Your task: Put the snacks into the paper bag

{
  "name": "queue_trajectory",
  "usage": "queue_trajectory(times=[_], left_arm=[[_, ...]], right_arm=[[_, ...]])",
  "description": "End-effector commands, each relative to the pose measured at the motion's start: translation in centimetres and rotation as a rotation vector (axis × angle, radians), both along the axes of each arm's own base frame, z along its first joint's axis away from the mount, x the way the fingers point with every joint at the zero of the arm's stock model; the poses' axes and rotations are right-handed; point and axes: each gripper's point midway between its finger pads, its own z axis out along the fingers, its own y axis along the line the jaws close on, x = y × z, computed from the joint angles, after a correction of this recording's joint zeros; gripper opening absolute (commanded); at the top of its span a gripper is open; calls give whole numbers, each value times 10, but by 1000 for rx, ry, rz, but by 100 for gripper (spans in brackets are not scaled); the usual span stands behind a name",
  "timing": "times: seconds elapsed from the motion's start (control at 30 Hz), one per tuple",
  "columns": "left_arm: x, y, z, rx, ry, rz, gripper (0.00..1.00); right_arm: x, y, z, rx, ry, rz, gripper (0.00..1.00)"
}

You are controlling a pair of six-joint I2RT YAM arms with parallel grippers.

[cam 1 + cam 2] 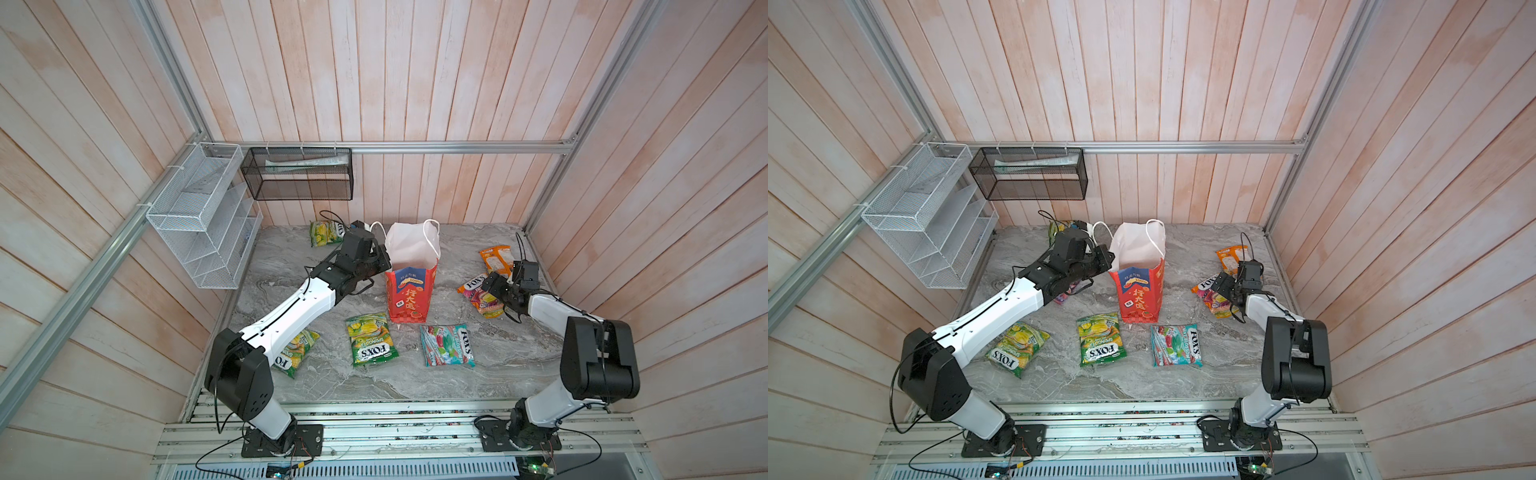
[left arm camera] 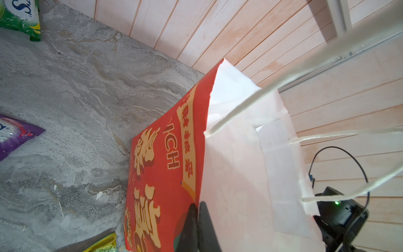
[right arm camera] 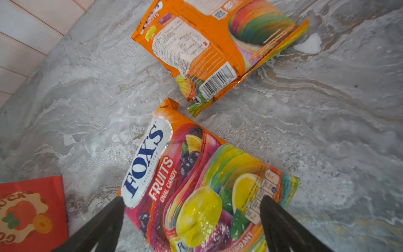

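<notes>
Left gripper [image 2: 197,209] pinched tight on side rim of paper bag [image 2: 165,174]; bag stood upright beside it. Right gripper [image 3: 192,199] hung with jaws spread wide, straddling fruit FOX'S packet [image 3: 196,165] directly beneath; orange packet [image 3: 209,48] lay just beyond. Green packet [image 1: 371,345] and teal-red packet [image 1: 446,345] lay well apart from both.

— How is the light?
— Bright, even; faint, soft-edged shadows on the grey marbled tabletop [image 1: 498,357].
— And sharpness?
— Glare streaks the glossy orange fruit-candy packet [image 3: 196,185]; the tall red paper bag [image 2: 161,174] has white cord handles [image 2: 239,108] blurring near my wrist lens; plank walls [image 1: 415,83] bow outward.
</notes>
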Motion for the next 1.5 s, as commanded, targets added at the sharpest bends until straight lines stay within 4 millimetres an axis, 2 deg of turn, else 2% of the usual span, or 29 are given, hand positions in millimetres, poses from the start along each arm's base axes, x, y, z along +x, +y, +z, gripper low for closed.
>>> queue_trajectory(times=[0.0,0.13,0.23,0.37,0.5,0.6,0.67,0.77,0.87,1.13,1.27,1.47], left_arm=[[-1,-1,11,-4,-17,-22,0],[-2,-1,14,-9,-21,-25,0],[-3,0,15,-8,-25,-23,0],[-3,0,16,-8,-26,-24,0],[-5,1,19,-12,-30,-23,0],[-6,2,21,-13,-37,-20,0],[-5,3,21,-9,-37,-16,0],[-4,2,19,-8,-35,-17,0],[-4,1,17,-8,-28,-20,0],[-4,2,20,-8,-37,-18,0],[-4,2,18,-5,-33,-18,0],[-4,2,17,-5,-31,-18,0]], right_arm=[[7,7,-8,7,31,54,98],[9,9,-22,10,72,70,98],[7,21,-28,27,90,94,98],[-7,44,-40,25,127,95,98],[-25,67,-53,111,187,97,98],[-32,77,-46,160,175,75,98],[-28,88,-22,160,92,121,98],[-25,79,11,27,-7,116,98],[-22,58,19,-72,-54,69,98],[-4,43,8,-139,26,88,98],[7,50,-7,-132,68,141,98],[10,52,-27,-134,130,154,98]])
